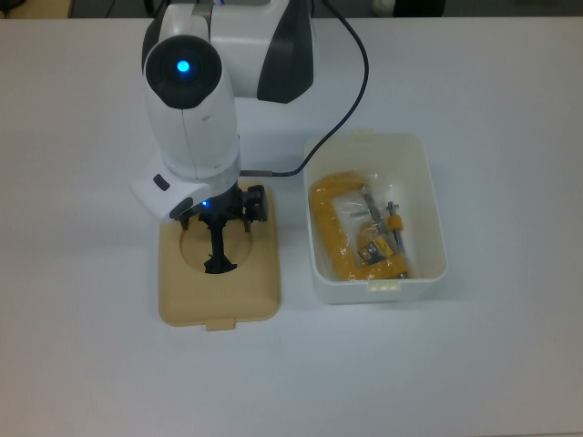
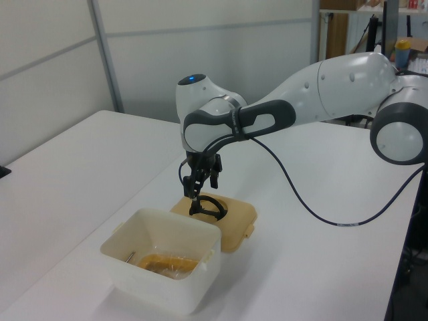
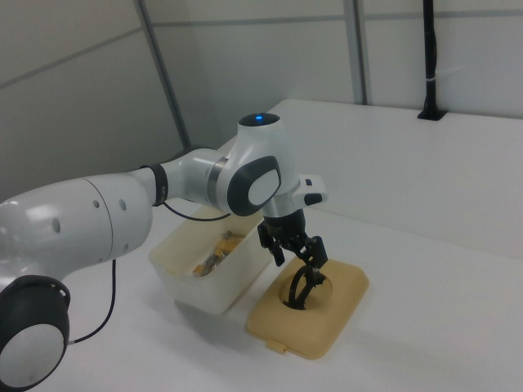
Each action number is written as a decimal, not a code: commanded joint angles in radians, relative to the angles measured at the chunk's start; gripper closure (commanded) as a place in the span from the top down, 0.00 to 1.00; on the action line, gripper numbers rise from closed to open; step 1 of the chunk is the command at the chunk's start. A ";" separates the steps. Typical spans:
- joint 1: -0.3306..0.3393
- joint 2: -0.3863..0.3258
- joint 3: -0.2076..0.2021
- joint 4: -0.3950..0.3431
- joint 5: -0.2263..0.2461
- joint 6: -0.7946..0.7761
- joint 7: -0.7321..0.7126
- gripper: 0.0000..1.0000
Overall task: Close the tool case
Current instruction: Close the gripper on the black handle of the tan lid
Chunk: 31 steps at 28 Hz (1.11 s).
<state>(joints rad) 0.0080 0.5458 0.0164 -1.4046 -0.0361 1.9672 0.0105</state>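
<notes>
On the top view's left, the beige lid [image 1: 219, 273] lies flat on the white table [image 1: 82, 346], and the gripper [image 1: 217, 218] hangs right above it, fingers pointing down over the far end of the black handle [image 1: 219, 250]. That handle is the key here: it runs lengthwise across the round recess, away from the gripper toward the lid's near latch tab, so its long axis lines up with the lid's long side. In the left view the fingertips sit at the handle's arch, the jaws spread to either side of it with a visible gap; parted, not yet clamped, by my reading. One arm only, so no contest over who reaches.

Moving to the gripper's right in the top view, the white tub [image 1: 424, 228] stands just beside the lid, apart from it, long sides parallel. It is uncovered, with a yellow clamp [image 1: 332, 237] and bagged small parts inside.

The table is plain and smooth, with free space all round both pieces. A black cable [image 1: 351, 86] trails behind the gripper, and pale wall panels back the room.
</notes>
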 commanded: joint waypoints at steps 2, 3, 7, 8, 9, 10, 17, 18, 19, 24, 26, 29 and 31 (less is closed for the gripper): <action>0.013 0.011 -0.013 -0.017 -0.022 0.030 0.025 0.92; 0.013 0.013 -0.013 -0.017 -0.022 0.030 0.025 0.91; 0.015 0.017 -0.013 -0.017 -0.025 0.029 0.025 0.67; 0.015 0.019 -0.013 -0.017 -0.025 0.030 0.025 0.58; 0.015 0.019 -0.013 -0.017 -0.028 0.030 0.025 0.50; 0.017 0.019 -0.013 -0.017 -0.030 0.030 0.025 0.44; 0.018 0.016 -0.013 -0.011 -0.030 0.027 0.054 0.00; 0.018 0.016 -0.013 -0.010 -0.030 0.027 0.054 0.00; 0.017 0.013 -0.013 -0.008 -0.028 0.025 0.054 0.00; 0.015 -0.020 -0.018 -0.008 -0.025 0.013 0.046 0.00; 0.009 -0.035 -0.018 -0.008 -0.022 0.000 0.042 0.00; 0.006 -0.052 -0.021 -0.005 -0.015 -0.034 0.026 0.00; 0.003 -0.078 -0.023 -0.007 -0.010 -0.059 -0.006 0.00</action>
<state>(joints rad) 0.0058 0.5355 0.0101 -1.3892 -0.0479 1.9605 0.0336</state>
